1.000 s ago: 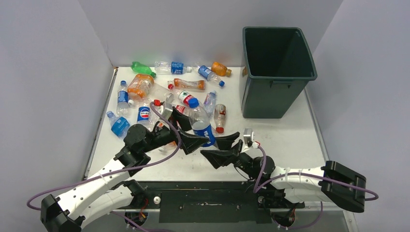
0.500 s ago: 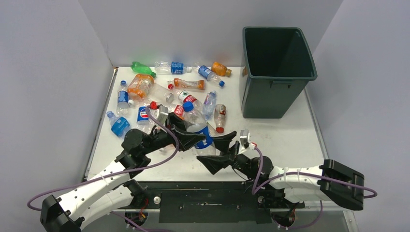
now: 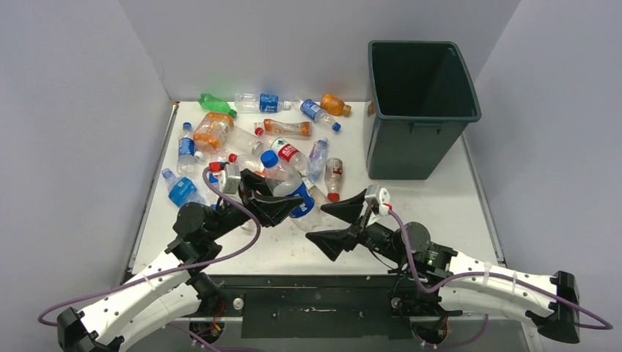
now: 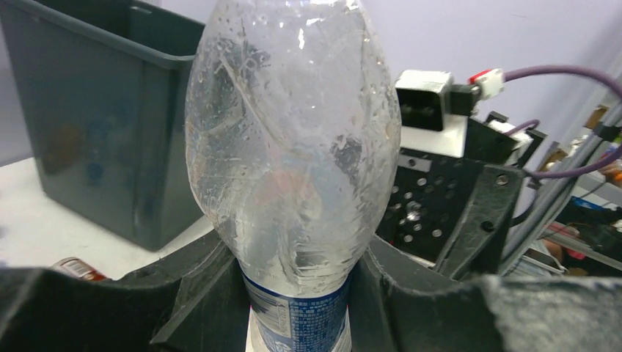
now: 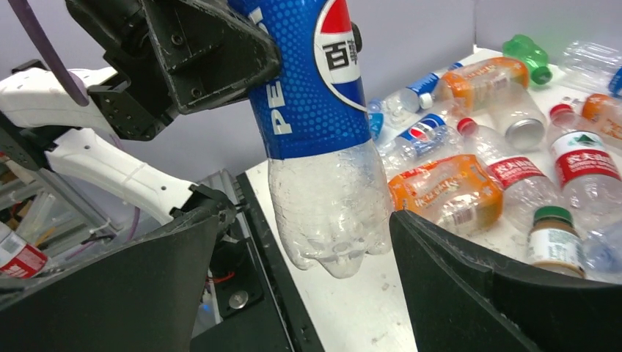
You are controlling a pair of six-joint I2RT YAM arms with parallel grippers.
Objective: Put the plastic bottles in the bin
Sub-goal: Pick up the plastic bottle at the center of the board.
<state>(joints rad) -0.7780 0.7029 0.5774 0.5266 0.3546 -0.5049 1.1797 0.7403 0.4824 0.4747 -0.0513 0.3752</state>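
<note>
Top view: my left gripper [image 3: 282, 199] pinches the Pepsi bottle [image 3: 284, 182] at its blue label, with the blue cap pointing up and slightly left. The right gripper [image 3: 317, 223] is spread wide just beside the bottle's base. The bin [image 3: 411, 147] stands upright at far right. The other bottles [image 3: 220, 132] lie scattered on the table [image 3: 440, 213] at far left.

Left wrist: fingers [image 4: 198, 308] are clamped on the label band, with the crumpled clear body above them. The bin [image 4: 103, 125] is behind, to the left.

Right wrist: the bottle base [image 5: 330, 220] hangs off the table between my spread fingers [image 5: 469, 286] and touches neither.

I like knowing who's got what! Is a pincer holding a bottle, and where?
The left pincer grips the clear bottle around its blue label. The right pincer is open, holding nothing.
</note>
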